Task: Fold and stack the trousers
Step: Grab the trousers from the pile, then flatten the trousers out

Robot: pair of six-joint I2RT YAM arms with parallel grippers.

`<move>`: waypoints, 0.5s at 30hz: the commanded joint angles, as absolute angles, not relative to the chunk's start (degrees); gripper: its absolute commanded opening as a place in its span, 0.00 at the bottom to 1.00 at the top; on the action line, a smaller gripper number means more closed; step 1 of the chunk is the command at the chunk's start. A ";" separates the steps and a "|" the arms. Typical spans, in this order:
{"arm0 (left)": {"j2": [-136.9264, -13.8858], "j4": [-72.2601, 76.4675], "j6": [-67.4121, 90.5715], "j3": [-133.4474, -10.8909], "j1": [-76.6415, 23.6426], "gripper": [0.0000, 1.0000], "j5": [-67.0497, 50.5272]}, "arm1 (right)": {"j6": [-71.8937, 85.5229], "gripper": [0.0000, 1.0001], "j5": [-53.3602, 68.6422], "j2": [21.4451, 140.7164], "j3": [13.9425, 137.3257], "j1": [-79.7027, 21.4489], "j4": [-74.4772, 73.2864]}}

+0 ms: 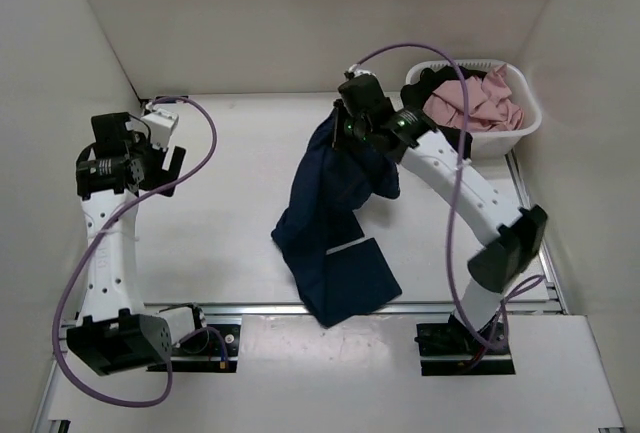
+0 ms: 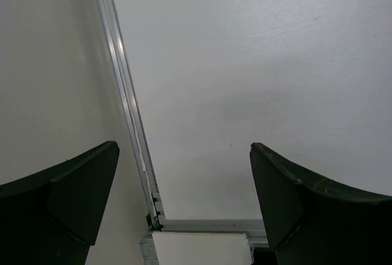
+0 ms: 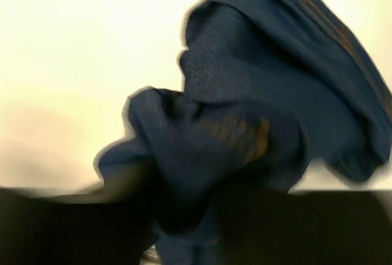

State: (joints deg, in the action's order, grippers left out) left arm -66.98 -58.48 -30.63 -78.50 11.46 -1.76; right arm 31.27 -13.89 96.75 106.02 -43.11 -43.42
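Observation:
The dark navy trousers (image 1: pixel 330 223) hang from my right gripper (image 1: pixel 341 126) near the back middle of the table. Their lower part lies crumpled on the table, with one leg end folded flat near the front rail. In the right wrist view the denim (image 3: pixel 245 112) with tan stitching is bunched between the jaws of the right gripper (image 3: pixel 202 228), blurred by motion. The jaws stand close together on the cloth. My left gripper (image 1: pixel 165 168) is up at the far left, away from the trousers. In its own view the left gripper (image 2: pixel 184 173) stands wide open with nothing between its fingers.
A white basket (image 1: pixel 525 118) at the back right holds a pink garment (image 1: pixel 480 103) and a black garment (image 1: pixel 440 83). White walls enclose the table on three sides. A metal rail (image 2: pixel 128 106) runs along the left edge and another along the front (image 1: pixel 400 306).

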 commanded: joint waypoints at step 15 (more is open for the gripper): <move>-84.79 -68.30 -28.84 -79.64 -20.38 1.00 -23.99 | 37.34 0.98 4.29 83.23 64.39 -23.29 -32.29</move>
